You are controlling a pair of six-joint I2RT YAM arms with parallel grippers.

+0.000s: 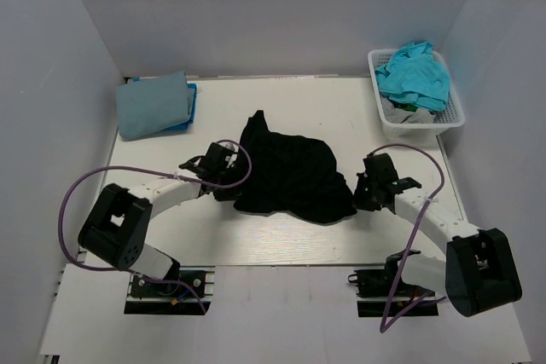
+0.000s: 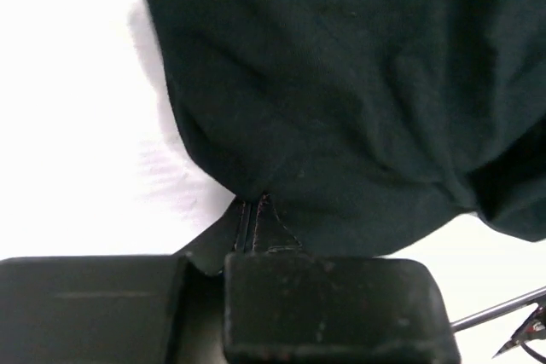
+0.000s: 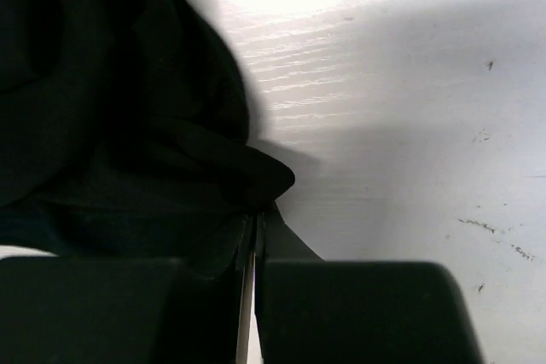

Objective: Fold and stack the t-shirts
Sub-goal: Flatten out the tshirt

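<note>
The white table (image 1: 281, 100) filled the space between the grey walls. At its centre lay the black t-shirt (image 1: 286, 176), crumpled and spread unevenly, with a narrow part reaching toward 12 o'clock. At 2 o'clock a white slotted basket (image 1: 456, 117) stood at the table's edge, with a turquoise t-shirt (image 1: 415, 74) heaped over its rim. At 10 o'clock a folded light blue t-shirt (image 1: 152, 104) rested on the table, well apart from the black one, with a brighter blue cloth edge showing beneath it.

The left hand (image 1: 223, 181) was at the black t-shirt's 9 o'clock edge, its fingers pressed together on the cloth's hem (image 2: 253, 210). The right hand (image 1: 363, 193) was at the shirt's 4 o'clock edge, likewise clamped narrow, with a fold of black cloth at its tips (image 3: 256, 219).
</note>
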